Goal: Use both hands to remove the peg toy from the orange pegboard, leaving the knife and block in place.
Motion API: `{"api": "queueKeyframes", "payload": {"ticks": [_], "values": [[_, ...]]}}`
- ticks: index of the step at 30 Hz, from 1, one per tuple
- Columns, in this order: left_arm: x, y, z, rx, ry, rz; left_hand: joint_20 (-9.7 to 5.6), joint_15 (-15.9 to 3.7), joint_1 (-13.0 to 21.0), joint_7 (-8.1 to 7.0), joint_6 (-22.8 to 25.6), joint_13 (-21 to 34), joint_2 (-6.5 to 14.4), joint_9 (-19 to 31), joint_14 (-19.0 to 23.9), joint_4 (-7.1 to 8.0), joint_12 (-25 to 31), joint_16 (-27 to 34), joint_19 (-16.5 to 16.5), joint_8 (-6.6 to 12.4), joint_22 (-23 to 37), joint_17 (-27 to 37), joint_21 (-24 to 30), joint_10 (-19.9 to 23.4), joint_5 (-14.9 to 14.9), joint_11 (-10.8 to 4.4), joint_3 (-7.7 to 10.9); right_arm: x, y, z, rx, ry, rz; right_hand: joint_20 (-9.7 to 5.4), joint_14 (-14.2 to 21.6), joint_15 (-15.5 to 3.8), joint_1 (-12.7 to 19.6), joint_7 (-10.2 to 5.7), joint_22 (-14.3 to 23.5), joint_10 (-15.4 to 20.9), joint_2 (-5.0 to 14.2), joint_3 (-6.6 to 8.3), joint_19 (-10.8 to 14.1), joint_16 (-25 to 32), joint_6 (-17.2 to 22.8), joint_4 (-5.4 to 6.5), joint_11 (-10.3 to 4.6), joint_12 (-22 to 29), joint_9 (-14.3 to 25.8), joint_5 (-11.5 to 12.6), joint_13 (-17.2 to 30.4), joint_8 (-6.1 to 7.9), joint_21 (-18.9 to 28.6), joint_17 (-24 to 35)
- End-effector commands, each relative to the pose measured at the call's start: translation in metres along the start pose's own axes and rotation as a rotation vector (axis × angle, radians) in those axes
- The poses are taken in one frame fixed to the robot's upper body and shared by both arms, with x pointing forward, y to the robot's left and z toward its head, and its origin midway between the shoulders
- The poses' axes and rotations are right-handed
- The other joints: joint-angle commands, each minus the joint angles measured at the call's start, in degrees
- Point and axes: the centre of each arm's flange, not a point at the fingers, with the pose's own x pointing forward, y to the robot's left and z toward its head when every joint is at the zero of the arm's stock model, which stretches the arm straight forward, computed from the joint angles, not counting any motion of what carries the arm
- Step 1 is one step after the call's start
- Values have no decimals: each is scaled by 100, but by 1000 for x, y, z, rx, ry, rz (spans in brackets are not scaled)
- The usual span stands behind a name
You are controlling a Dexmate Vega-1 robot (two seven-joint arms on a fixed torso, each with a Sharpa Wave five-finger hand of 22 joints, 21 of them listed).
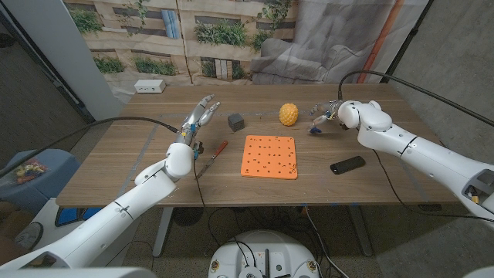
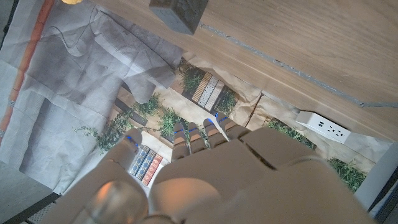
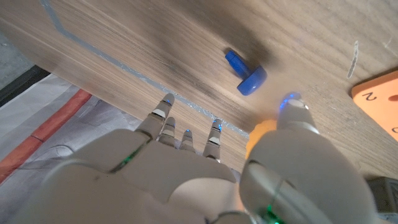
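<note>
Even, soft light across my head view, no glare on the desk [image 1: 139, 166], only faint shadows. Both wrist views go soft up close: my right hand [image 3: 205, 174] is blurred, and the blue peg [image 3: 246, 73] throws a smeared dark shadow.

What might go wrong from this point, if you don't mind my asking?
1. The blue peg lies loose on the table just beyond the fingertips of the right robot hand. A careless move could knock it away, perhaps toward the yellow toy.
2. The left robot hand is spread close to the grey block, with its arm beside the knife. Pulling back could nudge either, though both should stay put.
</note>
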Motion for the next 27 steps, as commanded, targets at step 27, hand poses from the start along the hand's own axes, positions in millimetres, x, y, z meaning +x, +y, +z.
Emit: {"api": "queueKeyframes", "payload": {"ticks": [27], "values": [[15, -11, -35, -291, -20, 111, -699, -262, 50, 57, 30, 6, 484, 8, 41, -22, -2, -7, 74, -30, 13, 17, -30, 14, 0, 46, 19, -29, 7, -39, 716, -214, -301, -248, -235, -390, -615, 65, 9, 127, 212, -107, -441, -27, -659, 157, -278, 46, -165, -10, -69, -525, -26, -87]]}}
